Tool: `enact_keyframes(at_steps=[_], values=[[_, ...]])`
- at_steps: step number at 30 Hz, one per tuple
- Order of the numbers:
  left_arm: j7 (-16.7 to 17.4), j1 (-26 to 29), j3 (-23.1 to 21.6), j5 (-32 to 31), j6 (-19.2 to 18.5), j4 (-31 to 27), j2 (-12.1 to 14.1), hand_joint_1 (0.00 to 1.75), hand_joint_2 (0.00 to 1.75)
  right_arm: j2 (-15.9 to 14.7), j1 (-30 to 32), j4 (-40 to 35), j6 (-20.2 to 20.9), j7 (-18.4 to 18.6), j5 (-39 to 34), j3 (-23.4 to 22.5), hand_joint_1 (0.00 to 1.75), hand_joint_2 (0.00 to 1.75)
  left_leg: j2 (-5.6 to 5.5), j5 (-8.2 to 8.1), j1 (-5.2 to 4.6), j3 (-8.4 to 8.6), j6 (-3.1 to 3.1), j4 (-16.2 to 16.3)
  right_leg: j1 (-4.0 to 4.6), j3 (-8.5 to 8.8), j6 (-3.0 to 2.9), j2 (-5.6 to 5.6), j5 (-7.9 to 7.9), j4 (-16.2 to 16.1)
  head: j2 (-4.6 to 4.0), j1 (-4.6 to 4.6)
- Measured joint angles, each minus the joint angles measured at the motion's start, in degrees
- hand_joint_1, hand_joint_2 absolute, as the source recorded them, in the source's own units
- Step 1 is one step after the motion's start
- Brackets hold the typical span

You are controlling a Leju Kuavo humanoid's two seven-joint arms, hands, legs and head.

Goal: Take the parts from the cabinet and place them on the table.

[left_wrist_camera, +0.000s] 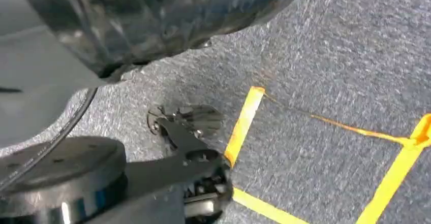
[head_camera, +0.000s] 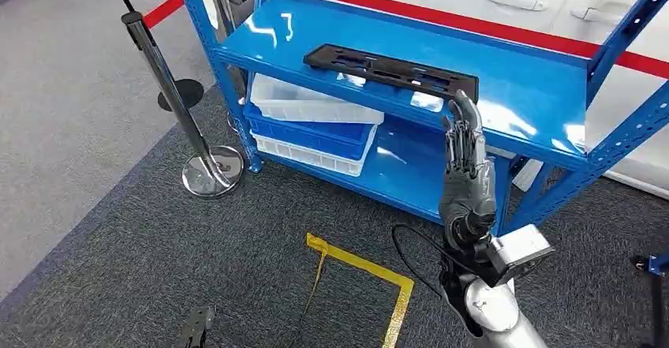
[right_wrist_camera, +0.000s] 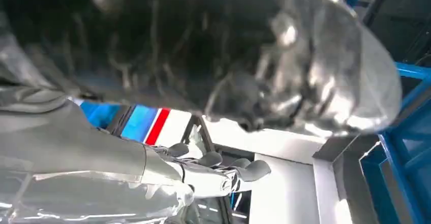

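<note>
Head view: our right hand (head_camera: 465,166) rises in front of the blue steel cabinet (head_camera: 513,103), fingers (head_camera: 464,131) straight and apart, holding nothing — raised, we judge, to reach the long flat black plastic part (head_camera: 390,70), which lies across the upper shelf just beyond the fingertips. Our left hand (head_camera: 196,328) hangs low over the grey carpet; whether it is open we cannot tell.

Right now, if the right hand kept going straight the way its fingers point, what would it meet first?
Most likely the near end of the black part on the blue shelf. The right hand points up at it with fingers extended, though depth is unclear and the shelf's front edge could come first.
</note>
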Motion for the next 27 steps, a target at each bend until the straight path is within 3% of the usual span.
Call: enact_keyframes(at_steps=[2,4,7,9,11,12,13,14,15,17,18,19,20,21,23,24,25,27], values=[[0.0,-0.09,0.0,0.0,0.02,0.0,0.02,0.0,0.0,0.0,-0.01,-0.33,-0.02,0.18,0.26,0.0,0.0,0.0,0.09,5.5,0.0,4.47,0.42,-9.96,-0.1,0.97,0.47,0.06,-0.66,0.04,0.0,0.0],[-0.02,-0.24,0.0,0.0,0.0,0.0,0.02,0.0,0.0,0.0,-0.12,-0.55,0.0,0.24,0.37,0.02,0.0,0.0,0.24,4.69,-0.56,6.72,1.01,-14.1,0.25,1.24,1.24,0.01,-1.21,0.14,0.0,-0.02],[-0.04,-0.16,0.0,0.04,-0.37,0.0,0.0,0.0,0.0,0.0,-0.04,-0.83,0.69,0.59,-0.28,0.07,0.0,0.0,0.07,4.38,-0.47,6.76,2.12,-14.3,0.32,1.79,2.05,-0.02,-0.68,-0.03,0.0,0.04],[-0.04,-0.15,0.0,0.04,-0.55,0.0,-0.09,0.0,0.0,-0.04,-0.06,-0.92,0.87,0.9,-0.59,0.09,0.0,0.0,-0.04,4.29,-0.28,8.15,2.81,-14.81,-0.06,1.29,2.47,-0.02,-1.79,1.9,0.0,0.28],[-0.04,-0.25,-0.04,0.04,-0.57,0.0,-0.06,0.0,0.0,-0.11,-0.21,-0.92,0.92,1.12,-0.76,0.09,0.0,0.0,-0.01,3.97,-0.28,8.52,3.32,-14.81,0.12,-1.39,2.65,0.03,-4.01,6.95,0.0,0.57],[-0.04,-0.41,-0.04,0.07,-0.59,0.0,-0.06,0.0,0.0,-0.13,-0.02,-0.92,0.96,1.27,-1.05,0.13,0.0,0.0,-0.02,3.62,-0.42,8.75,3.65,-14.81,0.04,-5.24,2.8,0.03,-6.49,13.27,0.0,0.59],[-0.07,-0.43,-0.04,0.07,-0.68,0.0,-0.06,0.0,0.0,-0.22,0.08,-0.9,0.96,1.27,-1.22,0.13,0.0,0.0,-0.07,3.45,-0.52,8.89,3.79,-14.79,0.03,-7.07,2.91,0.03,-7.16,15.88,0.0,0.57],[-0.07,-0.36,-0.07,0.13,-0.81,0.0,-0.06,0.0,0.0,-0.31,0.14,-0.9,0.96,1.29,-1.31,0.15,0.0,0.0,-0.21,3.08,-0.58,9.28,3.77,-14.77,0.03,-8.66,2.94,0.03,-6.7,17.17,0.0,0.63],[-0.07,-0.26,-0.09,0.24,-0.9,0.0,-0.09,0.0,0.0,-0.31,0.13,-0.9,1.01,1.29,-1.46,0.2,0.0,0.0,-0.35,2.66,-0.61,9.82,3.73,-14.77,0.05,-8.43,2.77,0.03,-4.61,15.22,0.0,0.63],[-0.07,-0.26,-0.13,0.26,-0.94,0.0,-0.15,0.0,0.0,-0.33,0.13,-0.9,1.01,1.29,-1.6,0.2,0.0,0.0,-0.54,1.98,-0.64,10.85,3.54,-14.77,0.22,-5.97,2.28,0.05,0.47,8.2,0.0,0.68],[-0.07,-0.34,-0.15,0.26,-0.96,0.0,-0.24,0.0,0.0,-0.35,0.09,-0.9,1.01,1.27,-1.62,0.2,0.0,0.0,-0.56,1.29,-0.64,11.64,3.34,-14.78,0.55,-3.77,1.56,0.05,4.25,1.76,0.0,0.7],[-0.07,-0.4,-0.28,0.26,-0.96,0.0,-0.3,0.0,0.0,-0.37,0.08,-0.89,1.01,1.29,-1.81,0.2,0.0,0.0,-0.6,1.0,-0.8,11.88,3.03,-14.8,0.99,-3.48,1.32,0.06,2.18,1.41,0.0,0.61],[-0.07,-0.61,-0.53,0.26,-0.96,0.0,-0.28,0.0,0.0,-0.35,0.0,-0.92,1.01,1.22,-2.19,0.24,0.0,0.0,-0.65,0.58,-0.77,11.66,2.54,-14.71,1.05,-2.81,1.08,0.18,1.45,0.48,0.0,0.74],[-0.07,-0.6,-0.63,0.28,-0.99,0.0,-0.28,0.0,0.0,-0.35,0.16,-0.98,1.03,1.18,-2.45,0.28,0.0,0.0,-0.63,0.43,-0.77,12.06,2.24,-14.76,1.05,-2.79,0.88,0.15,2.46,0.33,0.0,0.72],[-0.09,-0.66,-0.72,0.33,-1.16,0.0,-0.28,0.0,0.0,-0.39,0.12,-1.09,1.16,1.11,-2.75,0.31,0.0,0.0,-0.62,0.25,-0.9,12.83,1.73,-14.6,0.75,-1.72,0.15,0.16,1.82,-0.23,0.0,0.66],[-0.09,-0.65,-0.72,0.35,-1.23,0.0,-0.22,0.0,0.0,-0.42,0.13,-1.2,1.4,1.12,-2.8,0.31,0.0,0.0,-0.44,-0.17,-0.58,12.26,1.54,-13.41,0.53,-0.9,-0.01,0.05,1.72,-0.8,0.0,0.74],[-0.15,-0.78,-0.79,0.35,-1.27,0.0,-0.24,0.0,0.0,-0.37,-0.04,-1.25,1.46,1.07,-2.91,0.31,0.0,0.0,-0.35,-0.48,-0.63,10.8,1.29,-10.38,0.51,-0.35,-0.35,0.03,1.5,-1.0,0.0,0.5],[-0.13,-0.82,-0.87,0.37,-1.44,0.0,-0.28,0.0,0.0,-0.39,-0.03,-1.29,1.75,1.09,-3.19,0.35,0.0,0.0,-0.29,-3.05,-0.33,5.26,0.79,-2.05,0.49,0.26,-0.56,-0.04,0.8,-1.07,0.0,0.5]])
